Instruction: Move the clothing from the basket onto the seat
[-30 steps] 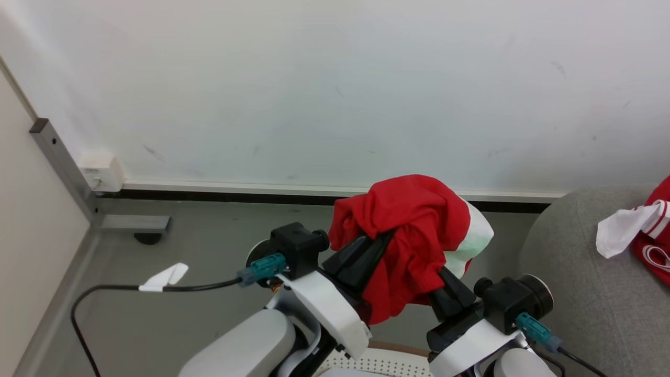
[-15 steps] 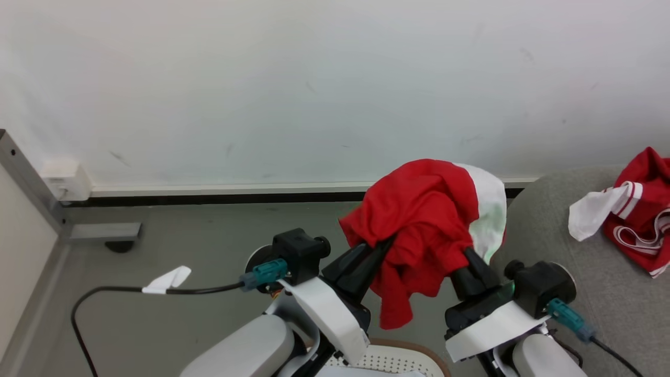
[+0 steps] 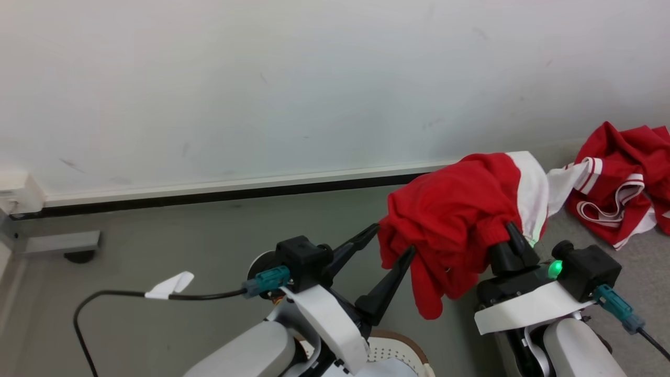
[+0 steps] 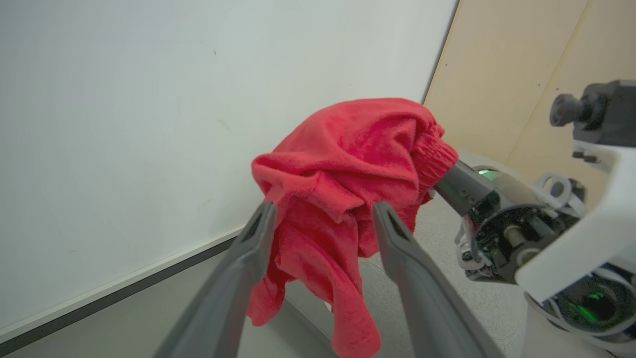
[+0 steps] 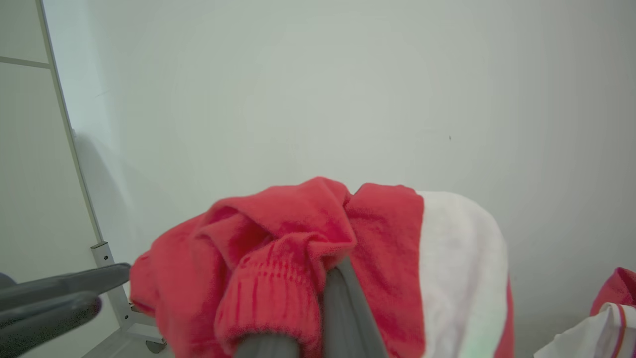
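Head view, seat: lies to the right of the right gripper and just beyond it; the right arm is nearer, with the left gripper further off.
Carried garment: red bunch with a white panel, draped over the right gripper's fingertips, in the air between basket and seat.
Its axis: no clear length while bunched; a loose tail droops toward the wrist, white panel turned seatward.
Second garment: already on the seat, beyond the right gripper.
Basket: below and behind the left gripper.
Right gripper: clenched inside the cloth.
Left gripper: fingers spread, gripping nothing, at the bunch's left edge.
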{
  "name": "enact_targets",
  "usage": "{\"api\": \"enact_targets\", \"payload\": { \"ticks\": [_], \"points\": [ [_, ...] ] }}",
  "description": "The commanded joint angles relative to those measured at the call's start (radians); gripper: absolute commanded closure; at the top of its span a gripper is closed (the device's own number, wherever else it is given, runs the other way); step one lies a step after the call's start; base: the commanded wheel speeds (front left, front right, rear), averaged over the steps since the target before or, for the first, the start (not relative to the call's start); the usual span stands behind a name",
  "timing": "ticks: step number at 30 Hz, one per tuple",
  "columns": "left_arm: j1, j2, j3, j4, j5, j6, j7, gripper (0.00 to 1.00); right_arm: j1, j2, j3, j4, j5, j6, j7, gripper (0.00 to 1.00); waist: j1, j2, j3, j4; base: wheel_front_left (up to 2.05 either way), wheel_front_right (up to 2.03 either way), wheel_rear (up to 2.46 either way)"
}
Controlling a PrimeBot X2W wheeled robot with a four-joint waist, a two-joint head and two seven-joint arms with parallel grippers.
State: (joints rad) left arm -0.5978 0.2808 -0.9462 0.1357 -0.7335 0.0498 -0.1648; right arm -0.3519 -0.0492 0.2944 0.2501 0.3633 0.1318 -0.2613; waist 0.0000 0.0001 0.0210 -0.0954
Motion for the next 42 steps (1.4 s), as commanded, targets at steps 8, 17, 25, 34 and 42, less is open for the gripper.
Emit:
{"api": "enact_targets", "payload": {
  "ticks": [8,17,25,34,42],
  "points": [
    [-0.002,0.026,-0.001,-0.008,0.016,-0.001,-0.014,0.00,0.006,-0.002,-0.056,-0.036,-0.012,-0.002,-0.004,1.00,0.0000,-0.0001,0.038,-0.077,0.00,0.00,0.00],
    [0.006,0.046,-0.003,-0.017,0.028,0.006,-0.029,0.00,0.019,-0.006,-0.094,-0.054,-0.017,-0.002,-0.004,1.00,0.0000,-0.0001,0.055,-0.174,0.00,0.00,0.00],
    [0.007,0.064,-0.007,-0.031,0.047,0.007,-0.044,0.00,0.039,-0.008,-0.122,-0.062,-0.020,-0.002,-0.004,1.00,0.0000,-0.0001,0.068,-0.277,0.00,0.00,0.00],
    [0.018,0.072,-0.006,-0.031,0.052,0.019,-0.056,0.00,0.070,-0.013,-0.139,-0.070,-0.021,-0.002,-0.004,1.00,0.0000,-0.0001,0.068,-0.373,0.00,0.00,0.00],
    [0.008,0.071,-0.013,-0.033,0.060,0.020,-0.058,0.00,0.077,-0.017,-0.155,-0.081,-0.014,-0.002,-0.004,1.00,0.0000,-0.0001,0.080,-0.400,0.00,0.00,0.00]
  ]
}}
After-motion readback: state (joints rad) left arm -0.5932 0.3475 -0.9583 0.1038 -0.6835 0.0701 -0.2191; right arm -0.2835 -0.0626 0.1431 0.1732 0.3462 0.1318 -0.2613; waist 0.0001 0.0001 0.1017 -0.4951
